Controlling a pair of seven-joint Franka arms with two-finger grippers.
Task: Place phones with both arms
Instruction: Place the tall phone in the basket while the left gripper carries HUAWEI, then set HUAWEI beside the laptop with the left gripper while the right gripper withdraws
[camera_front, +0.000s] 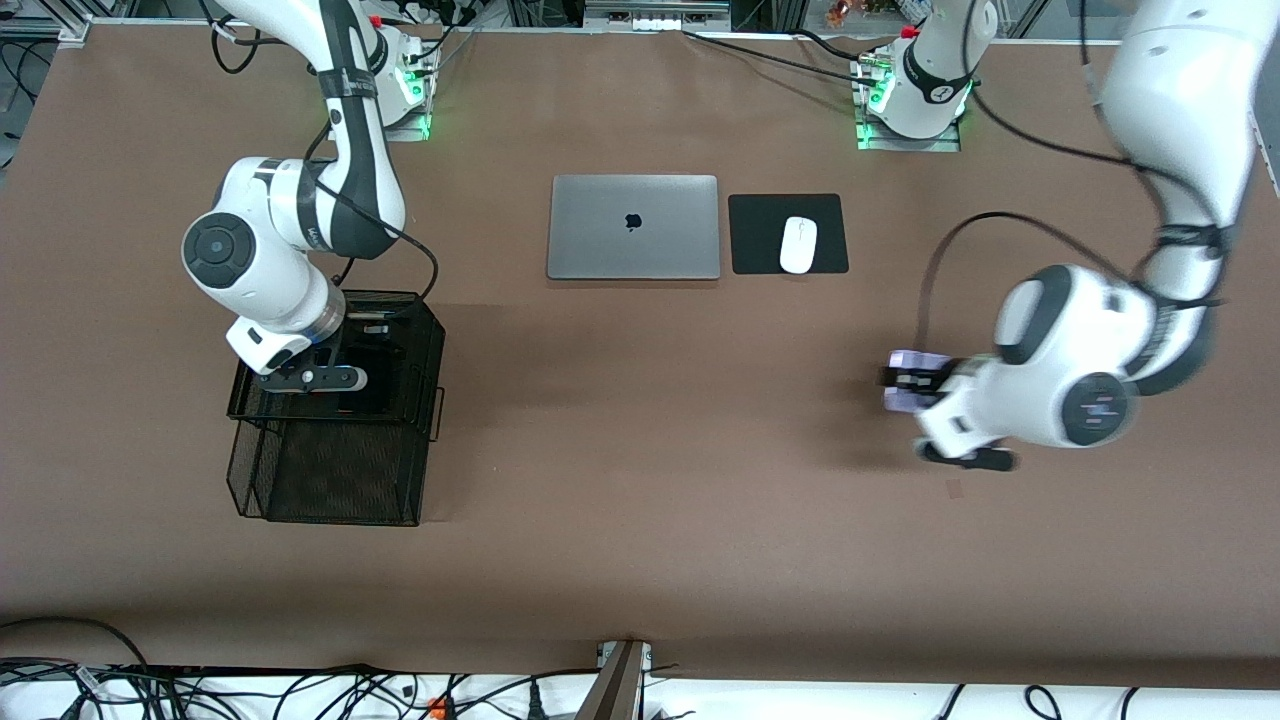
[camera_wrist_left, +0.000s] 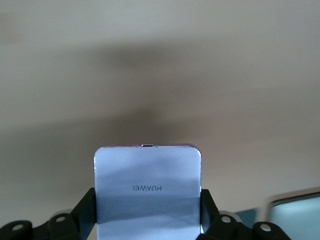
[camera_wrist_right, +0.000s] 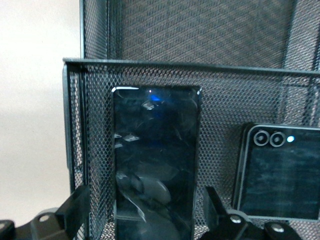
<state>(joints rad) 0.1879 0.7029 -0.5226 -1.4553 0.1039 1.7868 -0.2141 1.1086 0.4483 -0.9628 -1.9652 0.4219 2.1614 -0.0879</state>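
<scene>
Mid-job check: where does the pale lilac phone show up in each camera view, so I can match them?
Front view: lilac phone held in the left gripper, over bare table toward the left arm's end.
Left wrist view: lilac phone low and centred, clamped between the fingers, logo showing.
Right wrist view: not in it.
Shared landmark: the brown table.

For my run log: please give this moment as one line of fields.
left gripper: shut on lilac phone, over bare table | right gripper: open around long phone in mesh rack | small black phone: in rack
</scene>
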